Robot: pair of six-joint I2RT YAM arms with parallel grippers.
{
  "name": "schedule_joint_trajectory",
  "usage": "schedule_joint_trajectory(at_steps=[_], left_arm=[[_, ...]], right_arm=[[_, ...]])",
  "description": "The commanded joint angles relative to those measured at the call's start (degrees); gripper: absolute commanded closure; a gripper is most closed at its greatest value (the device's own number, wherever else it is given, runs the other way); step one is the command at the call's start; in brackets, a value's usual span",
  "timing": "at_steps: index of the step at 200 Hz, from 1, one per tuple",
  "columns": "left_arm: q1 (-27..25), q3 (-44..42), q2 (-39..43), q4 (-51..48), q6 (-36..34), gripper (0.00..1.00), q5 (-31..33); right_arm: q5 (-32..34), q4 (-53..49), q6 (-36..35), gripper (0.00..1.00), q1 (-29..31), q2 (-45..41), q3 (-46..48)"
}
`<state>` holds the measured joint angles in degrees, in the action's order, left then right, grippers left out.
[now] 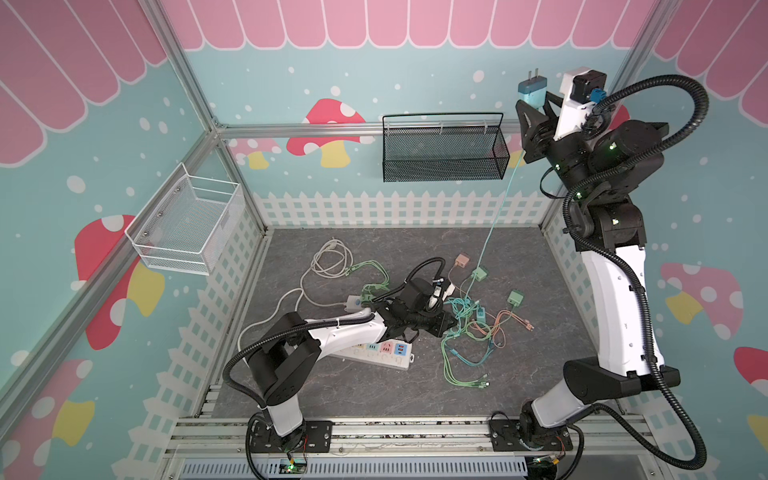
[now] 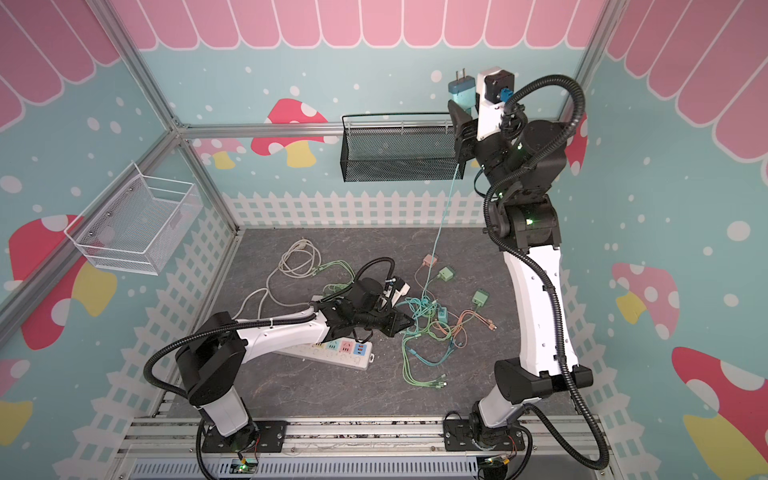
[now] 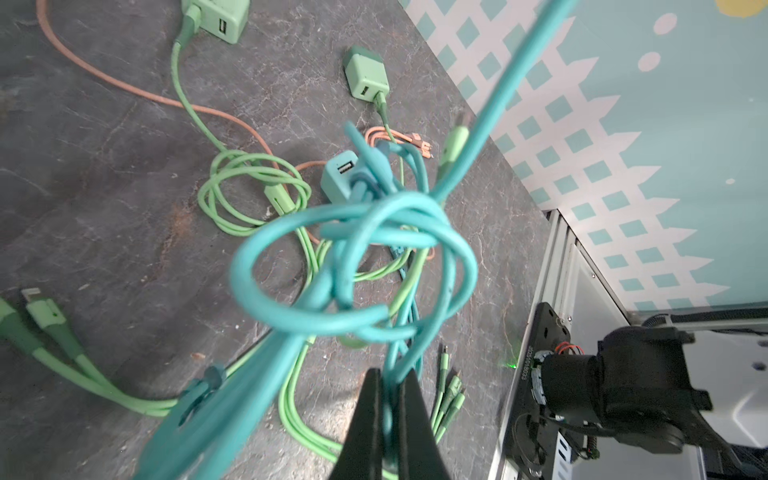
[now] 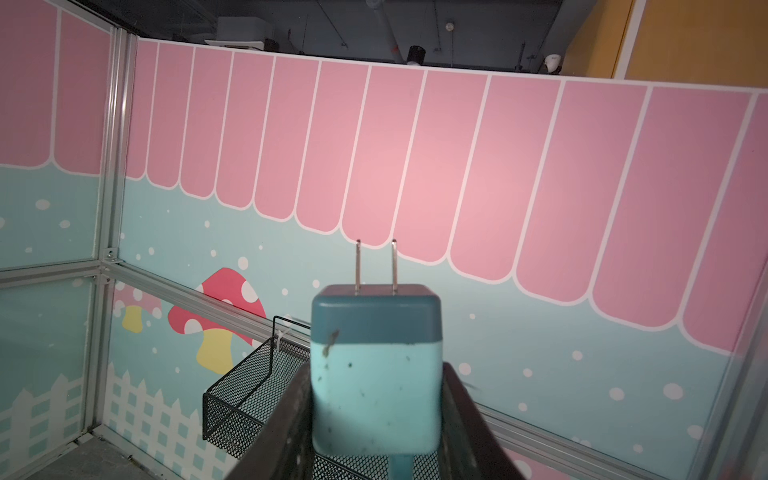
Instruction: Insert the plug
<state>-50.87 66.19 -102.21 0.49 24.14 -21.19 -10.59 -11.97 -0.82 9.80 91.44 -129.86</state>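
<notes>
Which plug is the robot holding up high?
Find the black mesh basket on the back wall. Just past its right end, the right gripper holds up a blue plug, two metal prongs pointing up. It's the only one in the air; the other plugs lie on the dark table.

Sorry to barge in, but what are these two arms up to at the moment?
The right pincer holds a blue plug high near the back wall, prongs up, its teal cable trailing down to the table. The left pincer is shut on a strand of the knotted teal tangle. The power strip lies far below.
</notes>
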Motion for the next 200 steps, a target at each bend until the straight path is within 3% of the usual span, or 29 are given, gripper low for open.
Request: schedule_joint_trajectory(at_steps=[1, 46, 93, 123, 140, 164, 200], left_arm=[[0.3, 2.8, -4.3, -5.2, -1.9, 1.00, 4.2], [3.0, 9.2, -10.5, -7.1, 0.5, 1.00, 7.2], [6.2, 8.6, -12.0, -7.3, 2.9, 1.00, 6.1], [6.5, 10.1, -10.9, -9.0, 1.8, 0.62, 5.5], [6.8, 11.5, -8.9, -11.2, 1.3, 0.49, 5.2], [7.8, 12.9, -4.0, -15.7, 0.4, 0.37, 5.1], [10.8, 11.4, 6.4, -22.4, 0.8, 0.27, 5.7]], right_arm=[[3.6, 3.8, -3.8, 0.77, -0.1, -2.8, -2.0], [5.1, 4.6, -5.1, 0.78, -0.2, -6.6, 2.1], [5.8, 5.2, -5.5, 0.78, -0.2, -9.8, 7.2], [2.1, 5.8, -4.3, 0.78, -0.2, -12.6, 13.9], [-1.7, 4.2, -4.1, 0.78, -0.1, -13.5, 16.2], [-8.9, 2.5, -2.5, 0.78, -0.1, -15.5, 21.1], [-18.9, 4.2, 1.0, 0.78, -0.1, -18.5, 34.1]])
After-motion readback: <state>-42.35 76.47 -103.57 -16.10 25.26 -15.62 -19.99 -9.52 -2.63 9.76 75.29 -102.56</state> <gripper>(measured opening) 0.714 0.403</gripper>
